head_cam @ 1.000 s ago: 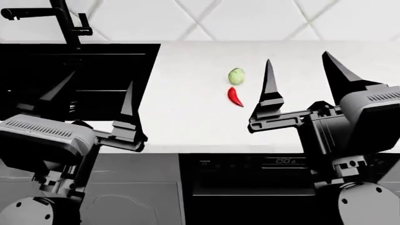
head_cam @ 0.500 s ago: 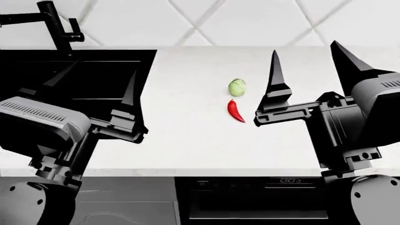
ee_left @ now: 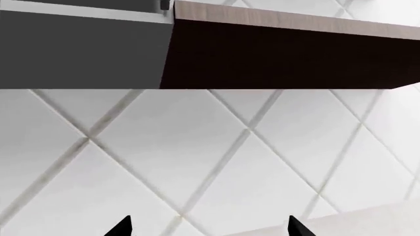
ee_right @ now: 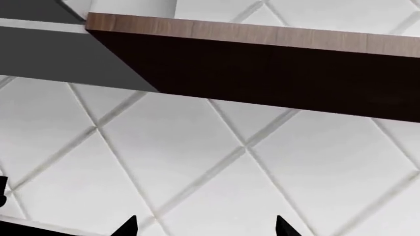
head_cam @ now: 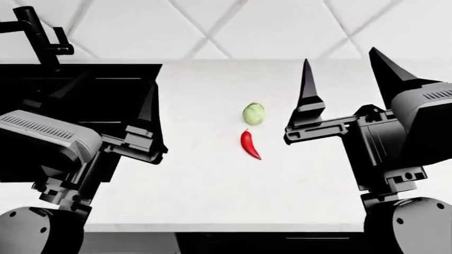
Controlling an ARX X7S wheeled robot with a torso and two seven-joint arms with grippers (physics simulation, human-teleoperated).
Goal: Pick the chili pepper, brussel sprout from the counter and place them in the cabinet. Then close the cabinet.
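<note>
On the white counter (head_cam: 205, 180) lies the red chili pepper (head_cam: 249, 144), its tip pointing toward the front edge. The pale-green brussel sprout (head_cam: 253, 113) sits just behind it, a small gap apart. My right gripper (head_cam: 339, 58) is open and empty, raised to the right of both, fingers pointing up. Over the sink's edge my left gripper (head_cam: 113, 90) is also open and empty. Both wrist views face the tiled wall, with the left gripper (ee_left: 208, 226) and right gripper (ee_right: 206, 226) wide apart. The cabinet (ee_right: 262, 69) shows from below; its door is hidden.
A black sink basin (head_cam: 84, 84) fills the counter's left part, with a black faucet (head_cam: 39, 32) behind it. White diamond-tiled wall (head_cam: 282, 26) backs the counter. The cabinet's dark underside (ee_left: 288, 54) has a wood edge, and a grey panel (ee_left: 78, 49) adjoins it.
The head view has shifted, so the pepper and sprout sit lower and further left in frame and the oven front has mostly dropped out. Both grippers stay open; neither vegetable has moved on the counter.
</note>
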